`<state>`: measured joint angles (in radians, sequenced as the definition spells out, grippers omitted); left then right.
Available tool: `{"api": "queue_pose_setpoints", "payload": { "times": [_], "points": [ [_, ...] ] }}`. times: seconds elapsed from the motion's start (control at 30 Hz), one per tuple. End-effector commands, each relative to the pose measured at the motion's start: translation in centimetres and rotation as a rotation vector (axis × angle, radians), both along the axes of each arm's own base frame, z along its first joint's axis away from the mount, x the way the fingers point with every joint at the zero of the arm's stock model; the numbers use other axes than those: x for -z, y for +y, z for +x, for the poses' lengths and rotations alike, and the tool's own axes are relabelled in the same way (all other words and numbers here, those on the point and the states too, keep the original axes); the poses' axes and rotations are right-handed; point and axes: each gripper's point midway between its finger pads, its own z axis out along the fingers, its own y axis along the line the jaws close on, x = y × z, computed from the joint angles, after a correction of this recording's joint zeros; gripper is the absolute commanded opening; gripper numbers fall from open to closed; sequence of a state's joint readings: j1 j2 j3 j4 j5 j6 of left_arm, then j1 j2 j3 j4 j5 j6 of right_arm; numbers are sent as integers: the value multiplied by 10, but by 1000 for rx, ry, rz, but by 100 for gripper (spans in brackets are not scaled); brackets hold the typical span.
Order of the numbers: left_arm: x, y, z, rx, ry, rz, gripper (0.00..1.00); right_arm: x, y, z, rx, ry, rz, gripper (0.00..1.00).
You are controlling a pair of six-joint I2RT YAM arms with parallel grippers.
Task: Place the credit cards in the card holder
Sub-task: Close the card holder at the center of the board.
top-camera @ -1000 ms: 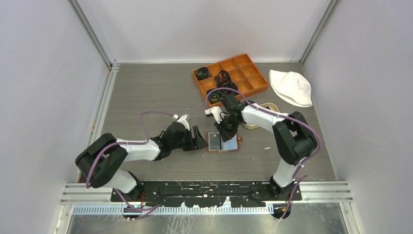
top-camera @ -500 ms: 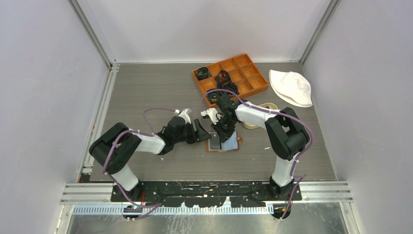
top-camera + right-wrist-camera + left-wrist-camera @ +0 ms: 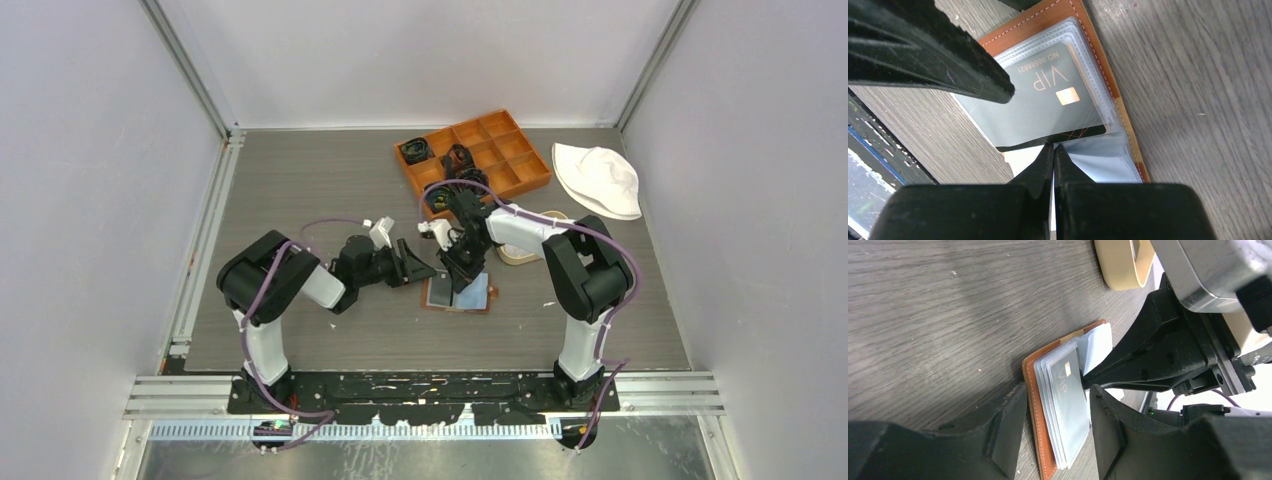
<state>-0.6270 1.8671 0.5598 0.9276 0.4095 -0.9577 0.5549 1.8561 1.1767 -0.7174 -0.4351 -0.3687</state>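
The brown card holder (image 3: pixel 458 295) lies open on the table. Its clear sleeves hold a black VIP card (image 3: pixel 1048 100), whose near edge sticks out of a sleeve. A pale bluish sheet (image 3: pixel 1100 162) lies on the other half; I cannot tell if it is a card or a sleeve. My right gripper (image 3: pixel 1053 148) is shut, its tips touching the black card's exposed edge. My left gripper (image 3: pixel 1055 427) is open, one finger on each side of the holder's stitched edge (image 3: pixel 1034 400) and the sleeves. It also shows in the top view (image 3: pixel 417 270), just left of the right gripper (image 3: pixel 460 272).
An orange compartment box (image 3: pixel 490 160) with black items stands at the back. A white hat (image 3: pixel 598 178) lies at the back right. A beige oval tray (image 3: pixel 527 247) sits right of the right wrist and shows in the left wrist view (image 3: pixel 1123 262).
My left arm has reached right until its open jaws straddle the holder's left edge. My right gripper has shifted slightly left over the holder, which has turned a little.
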Motion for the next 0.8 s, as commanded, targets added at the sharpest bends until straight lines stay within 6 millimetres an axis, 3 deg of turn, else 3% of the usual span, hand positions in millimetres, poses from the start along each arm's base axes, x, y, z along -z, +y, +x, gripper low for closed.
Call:
{"api": "queue_pose_setpoints", "payload": {
  "times": [0.0,0.17,0.37,0.6,0.77],
  "points": [
    [32,9,-27,50,109,3,49,-2,10,3,-2,14,34,3],
    [10,1,-36,91,89,-143,38,-6,10,5,10,23,55,3],
    [-7,-8,-44,101,104,-250,34,-10,12,5,19,33,81,3],
    [6,-6,-44,37,149,-126,29,-15,13,4,12,31,99,3],
    [13,5,-43,-10,162,-7,12,-28,11,9,13,-9,108,5]
  ]
}}
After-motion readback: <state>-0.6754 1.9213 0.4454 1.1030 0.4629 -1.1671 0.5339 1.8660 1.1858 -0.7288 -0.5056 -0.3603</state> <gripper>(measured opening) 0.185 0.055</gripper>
